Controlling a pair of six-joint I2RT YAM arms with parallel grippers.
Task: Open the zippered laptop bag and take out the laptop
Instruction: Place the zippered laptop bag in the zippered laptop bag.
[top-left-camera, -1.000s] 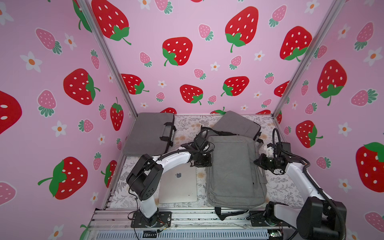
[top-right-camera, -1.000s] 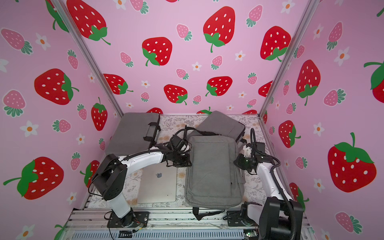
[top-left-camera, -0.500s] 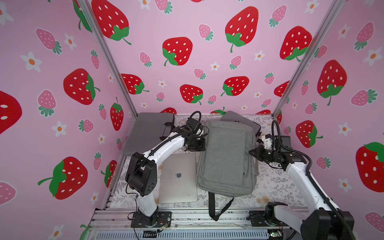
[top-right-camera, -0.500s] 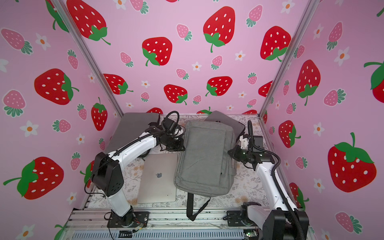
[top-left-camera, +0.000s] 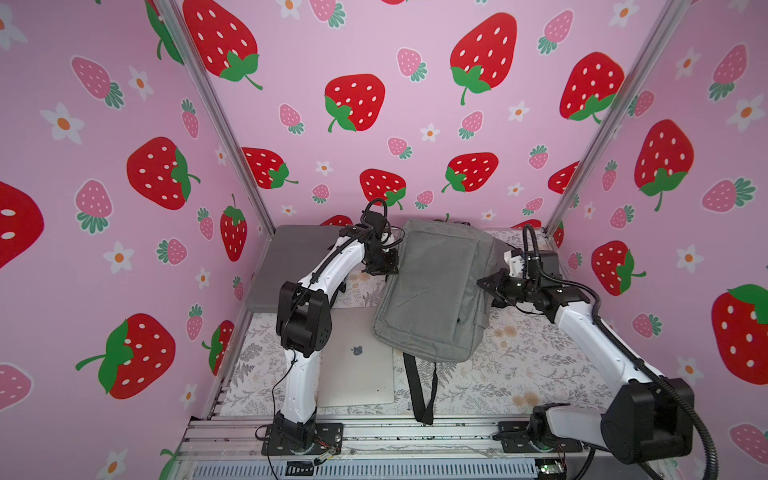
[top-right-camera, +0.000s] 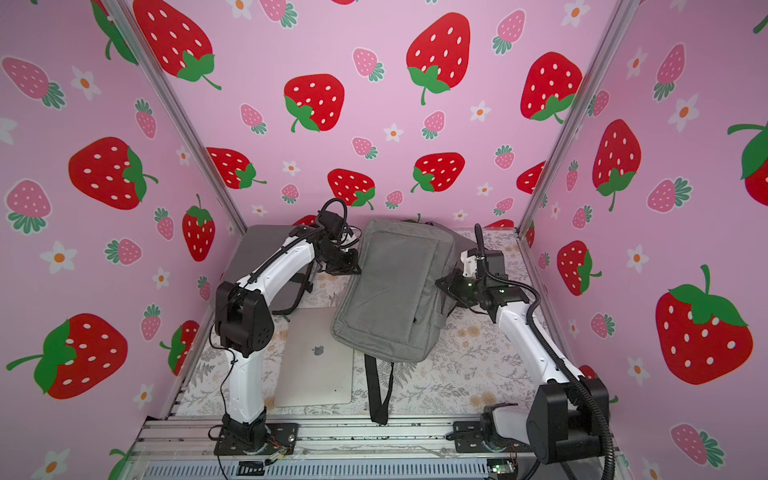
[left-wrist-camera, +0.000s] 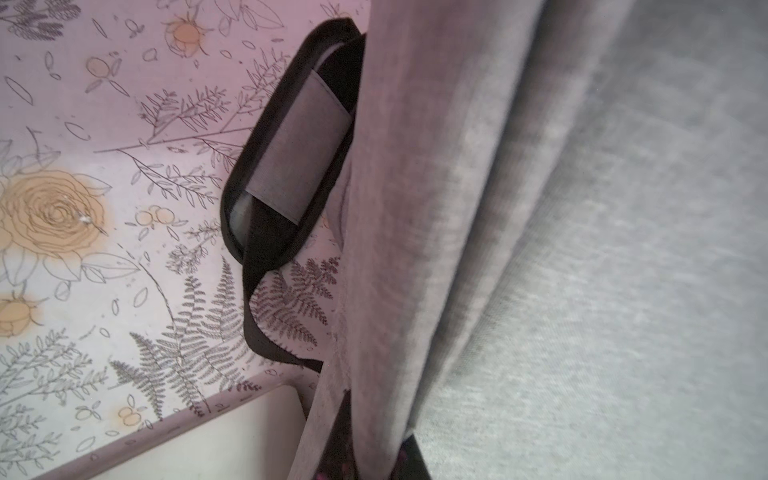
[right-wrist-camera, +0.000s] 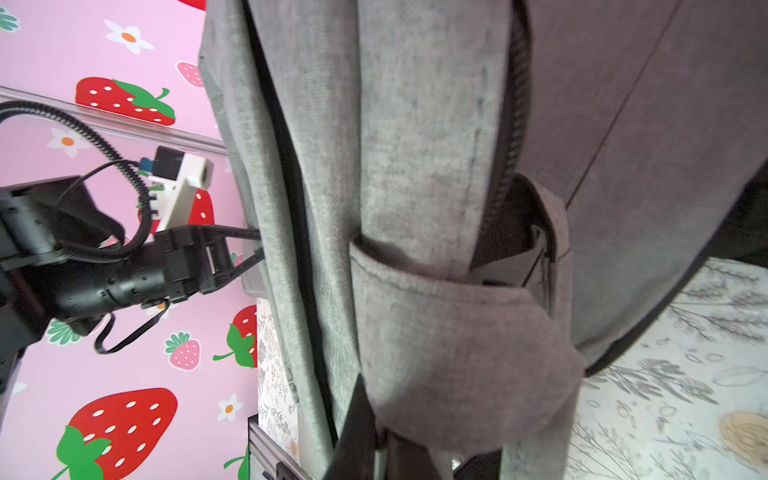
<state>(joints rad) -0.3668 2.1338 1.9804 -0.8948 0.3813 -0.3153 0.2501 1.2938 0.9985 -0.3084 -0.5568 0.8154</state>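
Left gripper (top-left-camera: 385, 268), clenched on the cloth edge of the grey bag (top-left-camera: 432, 291) at the bag's 9 o'clock. The right gripper (top-left-camera: 485, 286) is pinched shut on the opposite edge, at 3 o'clock. In the right wrist view, the left gripper's fingers (right-wrist-camera: 232, 234) bite into the side seam.

In both top views the bag hangs between the two arms, tilted and mostly clear of the flowered table (top-left-camera: 519, 365). The silver laptop (top-left-camera: 357, 374) lies flat on the table at 7 o'clock from the bag, logo up. It appears to be already out of the bag, and its far corner sits under the bag's low corner. A black strap (top-left-camera: 419, 390) trails from the bag's 6 o'clock edge down to the front rail. A second, darker bag (top-left-camera: 291, 257) rests at 10 o'clock, behind the left arm.

Hazards, as judged from this pose:
- **Slipping grip:** each grip holds only a thin fold of soft cloth. A slip on either side would swing or drop the bag onto the laptop below.
- **Uneven pull:** this could drag the cloth out of one gripper.
- **Trailing strap:** it could sweep across the laptop or catch on the rail if the bag is carried sideways.
- **Shoulder strap:** the padded strap, loose beside the left grip, could snag the fingers on release.
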